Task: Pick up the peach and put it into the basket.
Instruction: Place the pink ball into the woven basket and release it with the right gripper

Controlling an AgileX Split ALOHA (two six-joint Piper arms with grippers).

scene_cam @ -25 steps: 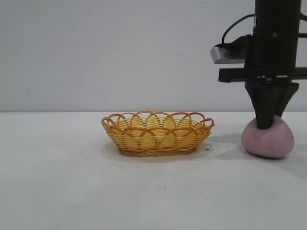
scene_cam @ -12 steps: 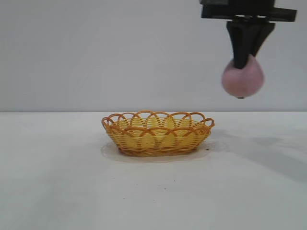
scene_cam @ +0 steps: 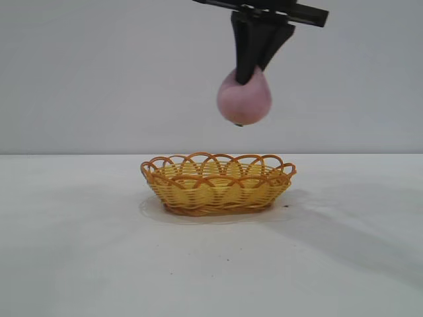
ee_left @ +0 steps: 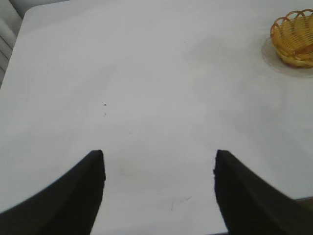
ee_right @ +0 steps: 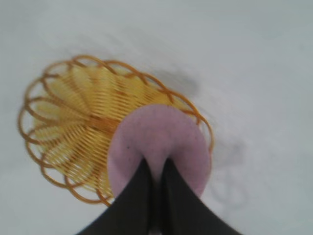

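carrying the peach (scene_cam: 244, 100) above the basket (scene_cam: 217, 184), right gripper (scene_cam: 249, 74) jaws clamped on it; next: lower, release. left gripper (ee_left: 159, 169) jaws apart, idle.

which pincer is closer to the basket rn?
Right. Right pincer hangs above the basket, shut on the peach. Left pincer sits open, far off across the table.

The plain white desk (scene_cam: 79, 264) carries a single shallow oval wicker basket (scene_cam: 217, 183), yellow in its weave with an orange scalloped looped rim, standing upright near the middle. A few tiny dark specks dot the surface in front of it.
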